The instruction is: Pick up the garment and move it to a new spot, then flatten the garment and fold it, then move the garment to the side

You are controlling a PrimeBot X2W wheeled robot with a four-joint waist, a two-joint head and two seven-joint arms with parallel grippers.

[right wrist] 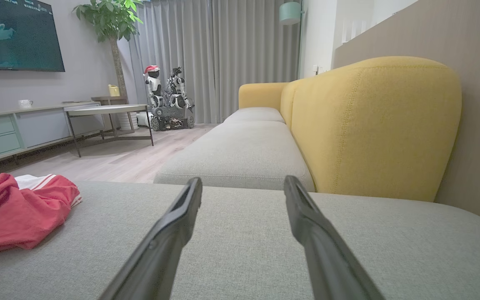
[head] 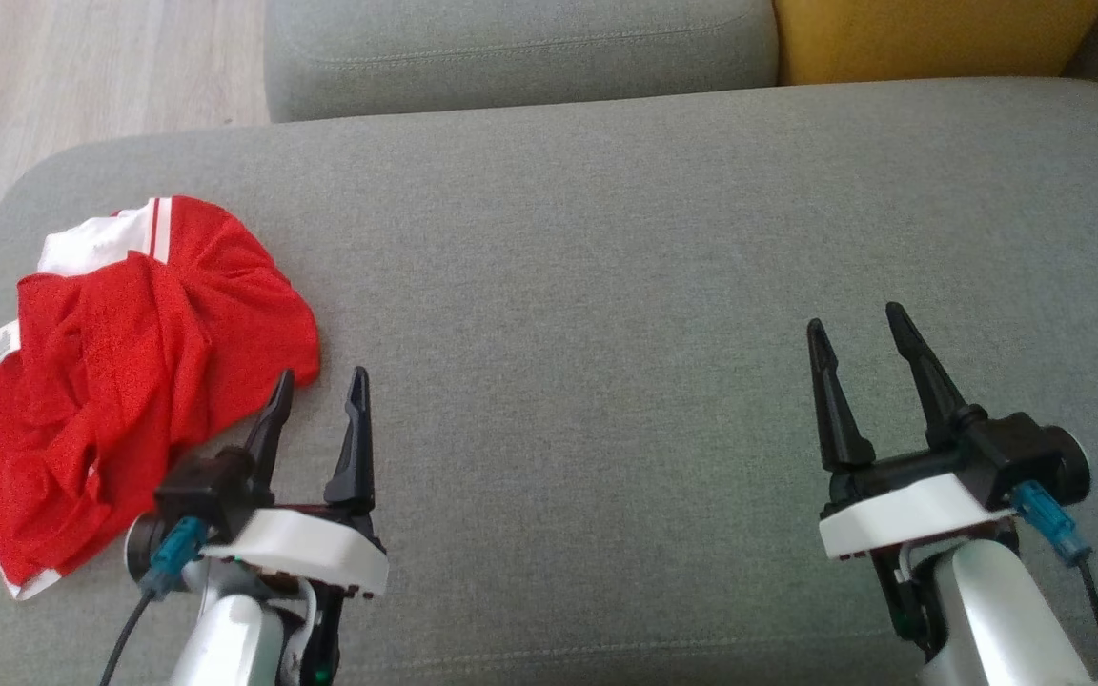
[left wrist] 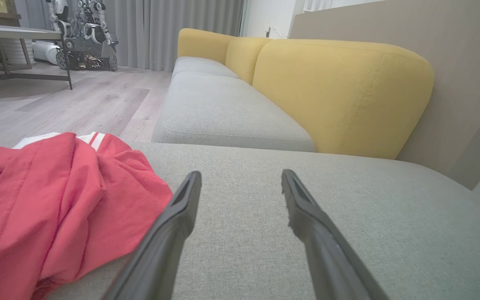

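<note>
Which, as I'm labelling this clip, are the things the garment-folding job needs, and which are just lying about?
For the job:
- crumpled red garment
- grey seat cushion it lies on
- left gripper, fingers open
- right gripper, fingers open

Just lying about:
- yellow backrest
- parked robot
- table
- potted plant
- wall screen

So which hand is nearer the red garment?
The left hand, open right beside the edge of the red garment; the right hand is far off across the grey cushion.
</note>
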